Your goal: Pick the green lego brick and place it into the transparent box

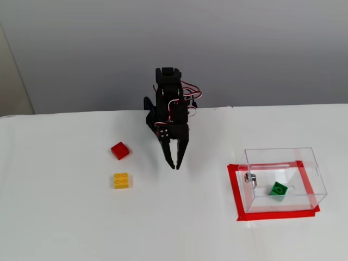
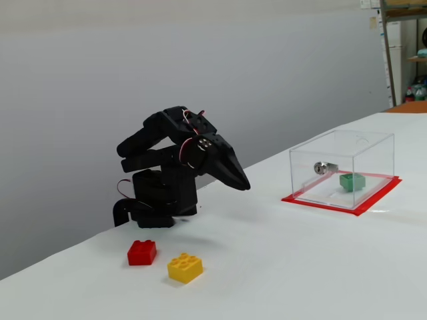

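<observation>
Green plastic, small and square with round studs on top — that is the green lego brick [image 1: 278, 189], and it lies on the floor of the transparent box [image 1: 311, 163], turned cornerwise to the walls in a fixed view. In another fixed view the same brick [image 2: 352, 181] shows through the clear wall of the box [image 2: 363, 143].

Counted: three bricks in all — one green, one red brick [image 1: 120, 150] and one yellow brick [image 1: 121, 180]. One box, one arm, one claw.

The box is a clear, thin-walled rectangle with a small metal knob [image 1: 250, 177] on its left wall in a fixed view. It stands toward the right edge of the white surface [image 1: 65, 228], inside a red tape rectangle [image 1: 235, 190] stuck flat around its base.

The red and yellow bricks sit near each other on the left half of the surface, well apart from the box; the yellow one is nearer the front edge.

The black arm [image 2: 160, 193] stands at the back edge, folded low. Its claw [image 1: 175, 165] points down toward the surface between the loose bricks and the box, its two fingers drawn together at the tips with nothing between them.
</observation>
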You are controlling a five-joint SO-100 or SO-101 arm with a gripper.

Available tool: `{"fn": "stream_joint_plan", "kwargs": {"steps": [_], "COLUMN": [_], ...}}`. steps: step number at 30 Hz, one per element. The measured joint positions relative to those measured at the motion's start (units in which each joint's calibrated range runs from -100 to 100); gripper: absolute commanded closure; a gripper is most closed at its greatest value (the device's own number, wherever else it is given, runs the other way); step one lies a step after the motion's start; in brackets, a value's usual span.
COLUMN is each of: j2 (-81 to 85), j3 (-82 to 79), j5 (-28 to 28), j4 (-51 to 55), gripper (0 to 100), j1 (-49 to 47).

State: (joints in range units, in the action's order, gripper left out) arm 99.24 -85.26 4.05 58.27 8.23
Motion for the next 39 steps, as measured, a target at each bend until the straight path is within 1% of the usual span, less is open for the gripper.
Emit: {"fn": "stream_joint_plan", "kwargs": {"steps": [5,15,21,29,34,39], "j2": [0.0,0.0,0.0,0.0,0.0,0.0], "j3": [-7.0,-11.1,-11.2,-8.4,-8.4,-8.4], "j5": [0.0,0.0,0.0,0.0,-2.1,-2.4], "j4": [-4.5,-4.6,1.3,14.9,16.1,16.1], "gripper": [98,98,98,98,98,98], "j1": [0.0,0.0,-0.2,-2.5,-2.5,-2.5]}}
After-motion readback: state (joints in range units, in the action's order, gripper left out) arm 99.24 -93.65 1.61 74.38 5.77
